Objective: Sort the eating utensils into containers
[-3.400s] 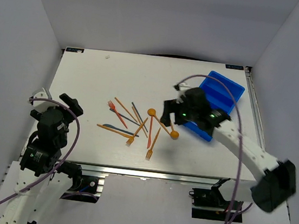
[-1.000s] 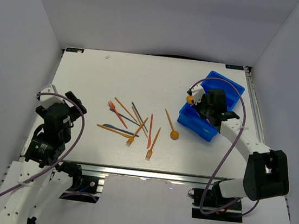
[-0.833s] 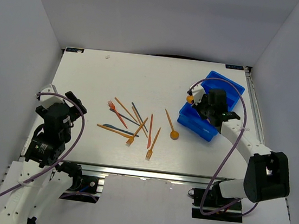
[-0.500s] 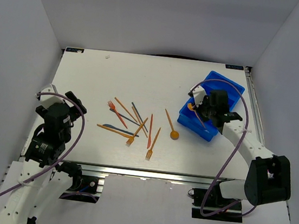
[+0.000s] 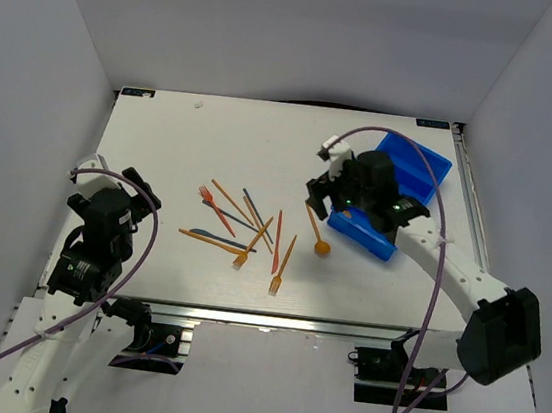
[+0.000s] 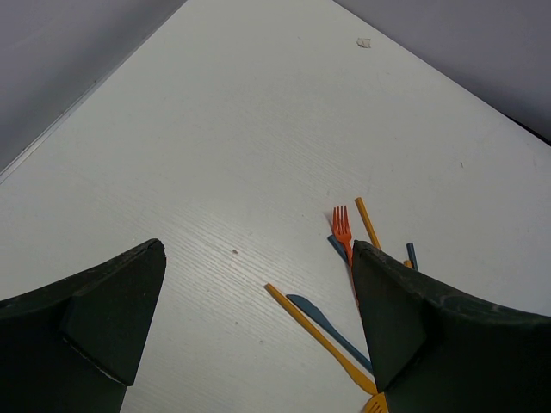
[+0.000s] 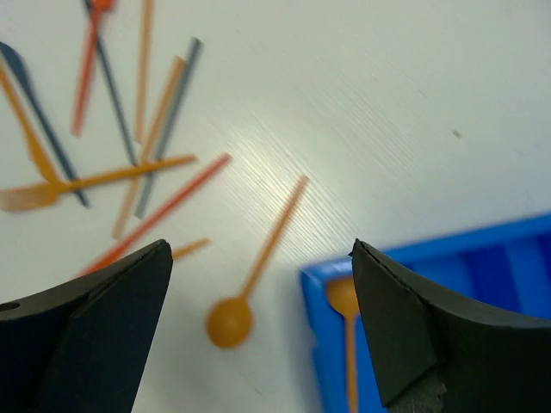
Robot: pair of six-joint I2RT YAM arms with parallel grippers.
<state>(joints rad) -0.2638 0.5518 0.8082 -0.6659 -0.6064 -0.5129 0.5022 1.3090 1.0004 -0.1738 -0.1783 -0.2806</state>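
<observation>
One spoon (image 7: 347,325) lies in an outer compartment of the tray (image 5: 430,168). Other utensils (image 5: 243,228) lie scattered on the worktop (image 5: 163,142), left of it. The right end effector (image 7: 258,249) hangs wide and empty over a second spoon (image 5: 321,246), probably the next pick. The left end effector (image 6: 258,249), also wide, hovers at the left.

Tray (image 5: 424,169) half hidden behind right arm (image 5: 446,260); inner spoon (image 7: 344,297) cropped.
</observation>
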